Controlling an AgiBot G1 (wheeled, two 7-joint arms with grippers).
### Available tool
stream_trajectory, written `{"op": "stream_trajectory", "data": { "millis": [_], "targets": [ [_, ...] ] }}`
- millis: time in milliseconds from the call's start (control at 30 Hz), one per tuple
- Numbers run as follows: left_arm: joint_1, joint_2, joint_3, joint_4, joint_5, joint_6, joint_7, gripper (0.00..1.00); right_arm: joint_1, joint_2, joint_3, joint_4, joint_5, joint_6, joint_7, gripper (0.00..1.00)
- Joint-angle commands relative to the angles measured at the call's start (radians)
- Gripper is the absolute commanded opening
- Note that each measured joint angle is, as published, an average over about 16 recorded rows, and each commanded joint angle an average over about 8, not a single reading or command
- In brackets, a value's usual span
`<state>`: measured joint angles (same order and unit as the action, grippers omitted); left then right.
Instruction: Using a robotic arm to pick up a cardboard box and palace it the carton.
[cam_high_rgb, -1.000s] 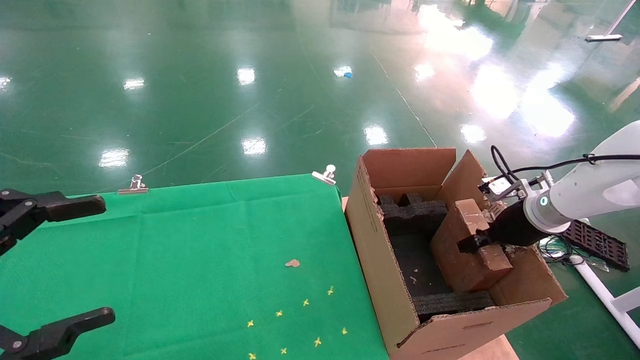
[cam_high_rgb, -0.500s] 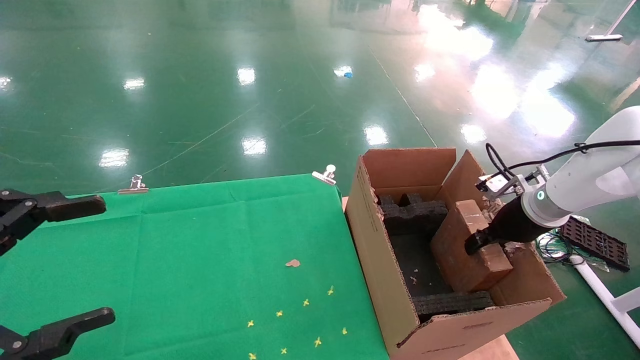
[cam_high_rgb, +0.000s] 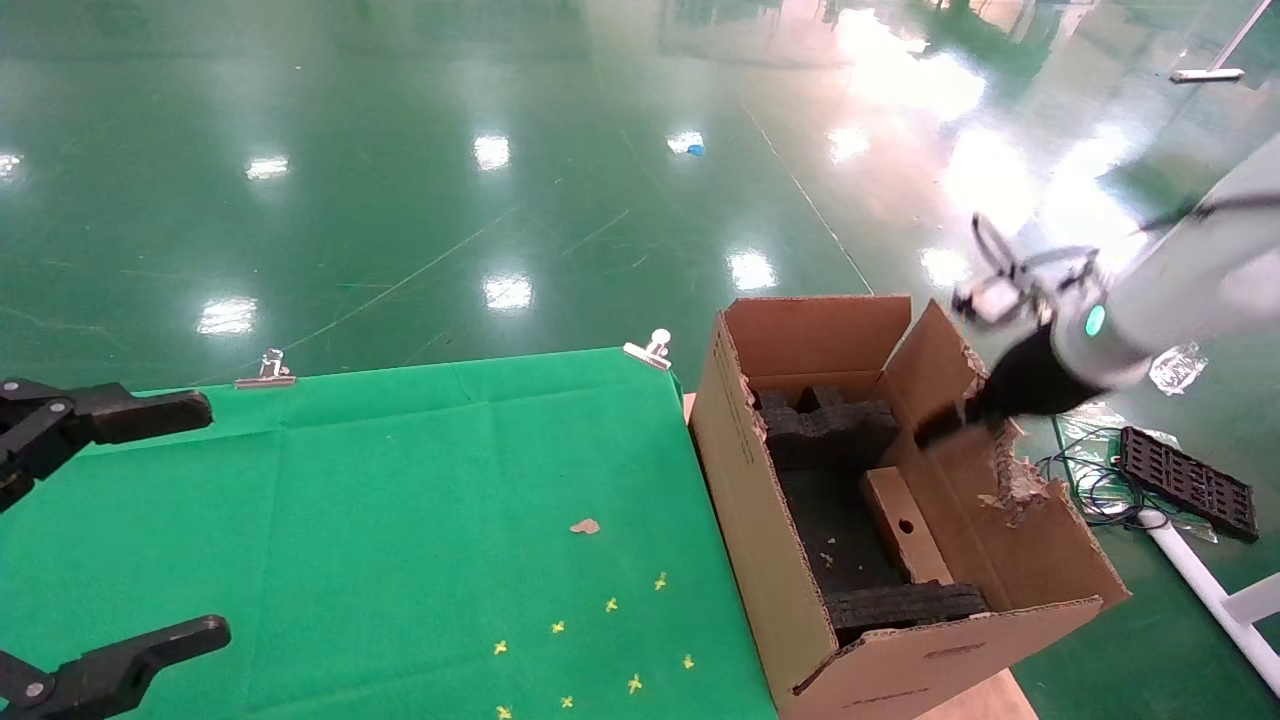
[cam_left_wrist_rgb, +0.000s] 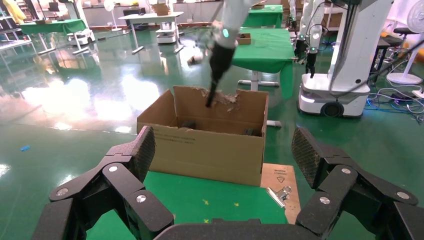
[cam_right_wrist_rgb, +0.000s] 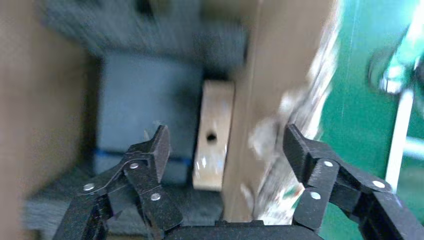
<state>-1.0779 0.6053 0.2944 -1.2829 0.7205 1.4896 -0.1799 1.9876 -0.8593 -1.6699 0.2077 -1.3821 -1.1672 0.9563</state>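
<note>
Cardboard box (cam_high_rgb: 905, 525) stands on edge inside the carton (cam_high_rgb: 770, 530), against its right wall. Right gripper (cam_high_rgb: 945, 428) hangs above the torn rim, fingers spread wide, empty. Left gripper (cam_high_rgb: 150, 520) parked over green table (cam_high_rgb: 400, 500), wide open.

The carton (cam_high_rgb: 800, 560) stands right of the table (cam_high_rgb: 350, 520). The box (cam_high_rgb: 906, 526) stands inside it against the right wall, between far and near foam inserts (cam_high_rgb: 826, 432).
</note>
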Motion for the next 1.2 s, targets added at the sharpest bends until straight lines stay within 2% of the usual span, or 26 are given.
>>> {"op": "stream_trajectory", "data": {
  "millis": [33,267,400,533,667,1200],
  "targets": [
    [0.000,0.000,0.000,0.000,0.000,0.000,0.000,1.00,0.046,0.004,0.007,0.006,0.006,-0.012,-0.021,1.00],
    [0.000,0.000,0.001,0.000,0.000,0.000,0.000,1.00,0.237,0.067,0.033,0.117,0.010,-0.033,-0.091,1.00],
    [0.000,0.000,0.001,0.000,0.000,0.000,0.000,1.00,0.286,0.096,0.035,0.187,-0.004,-0.018,-0.110,1.00],
    [0.000,0.000,0.001,0.000,-0.001,0.000,0.001,1.00,0.293,0.114,0.052,0.240,-0.005,-0.003,-0.128,1.00],
    [0.000,0.000,0.001,0.001,-0.001,0.000,0.001,1.00,0.246,0.126,0.114,0.294,0.022,-0.011,-0.160,1.00],
    [-0.001,-0.001,0.002,0.001,-0.001,0.000,0.001,1.00,-0.089,0.161,0.483,0.520,0.204,-0.103,-0.336,1.00]
  ]
}}
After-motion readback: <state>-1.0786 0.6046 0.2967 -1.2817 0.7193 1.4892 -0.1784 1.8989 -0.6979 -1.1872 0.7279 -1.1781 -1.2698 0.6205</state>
